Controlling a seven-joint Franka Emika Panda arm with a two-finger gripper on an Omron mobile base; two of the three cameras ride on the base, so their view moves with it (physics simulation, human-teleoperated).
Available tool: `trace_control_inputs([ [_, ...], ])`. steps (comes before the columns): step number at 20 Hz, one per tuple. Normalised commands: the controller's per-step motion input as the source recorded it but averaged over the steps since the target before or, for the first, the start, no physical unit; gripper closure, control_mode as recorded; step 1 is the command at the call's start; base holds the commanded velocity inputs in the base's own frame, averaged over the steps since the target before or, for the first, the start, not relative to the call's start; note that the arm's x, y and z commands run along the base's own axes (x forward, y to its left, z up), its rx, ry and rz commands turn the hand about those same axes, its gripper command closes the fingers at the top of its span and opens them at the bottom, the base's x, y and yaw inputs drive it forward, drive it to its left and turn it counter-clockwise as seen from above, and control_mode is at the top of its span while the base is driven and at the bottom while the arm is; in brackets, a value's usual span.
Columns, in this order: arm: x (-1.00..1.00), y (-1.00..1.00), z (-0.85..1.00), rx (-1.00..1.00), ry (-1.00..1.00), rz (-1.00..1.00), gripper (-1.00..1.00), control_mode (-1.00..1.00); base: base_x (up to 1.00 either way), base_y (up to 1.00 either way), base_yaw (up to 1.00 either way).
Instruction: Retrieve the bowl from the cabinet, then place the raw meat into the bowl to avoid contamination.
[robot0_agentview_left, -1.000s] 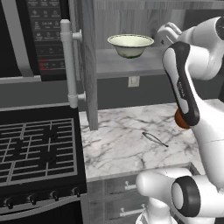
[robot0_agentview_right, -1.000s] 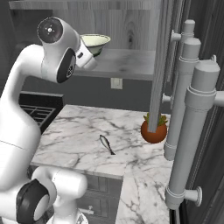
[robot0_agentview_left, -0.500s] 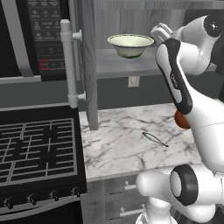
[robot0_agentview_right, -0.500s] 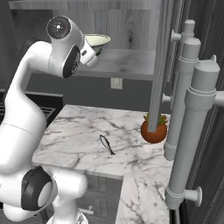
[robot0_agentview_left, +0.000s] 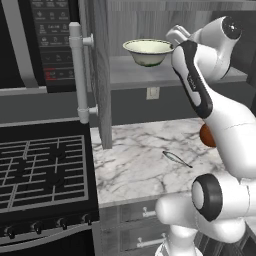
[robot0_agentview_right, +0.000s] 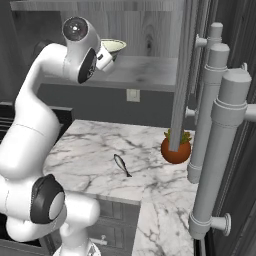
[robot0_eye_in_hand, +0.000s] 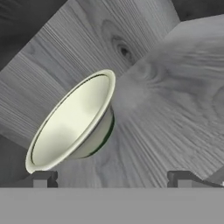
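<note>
On cabinet (robot0_agentview_left: 102, 75) shelf: bowl (robot0_agentview_left: 148, 52) upright, mouth up; hand (robot0_eye_in_hand: 112, 178) spread wide, empty, beside it.

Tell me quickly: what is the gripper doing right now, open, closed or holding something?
Gripper: open and holding nothing, its fingertips spread just short of the bowl on the cabinet shelf.

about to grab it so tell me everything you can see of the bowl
The bowl is round, wide and cream-white, ceramic-looking, with a pale yellowish inside and a dark greenish underside. It stands upright and empty on the grey wood-grain shelf of the open cabinet. In the hand view it lies just ahead of the open gripper, nearer one fingertip; nothing but the shelf touches it.
</note>
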Motion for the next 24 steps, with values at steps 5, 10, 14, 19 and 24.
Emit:
trace_control_inputs([
  [5, 0.32, 0.05, -0.1, 0.0, 0.01, 0.01, -1.0, -1.0, 0.0, 0.0, 0.0],
  [10, 0.32, 0.08, -0.15, 0.0, 0.02, 0.0, -1.0, -1.0, 0.0, 0.0, 0.0],
  [14, 0.32, 0.05, -0.1, 0.0, 0.02, 0.0, -1.0, -1.0, 0.0, 0.0, 0.0],
  [19, 0.38, 0.07, -0.02, 0.0, 0.02, 0.0, -1.0, -1.0, 0.0, 0.0, 0.0],
  [24, 0.36, 0.06, 0.0, 0.0, 0.01, 0.0, -1.0, -1.0, 0.0, 0.0, 0.0],
])
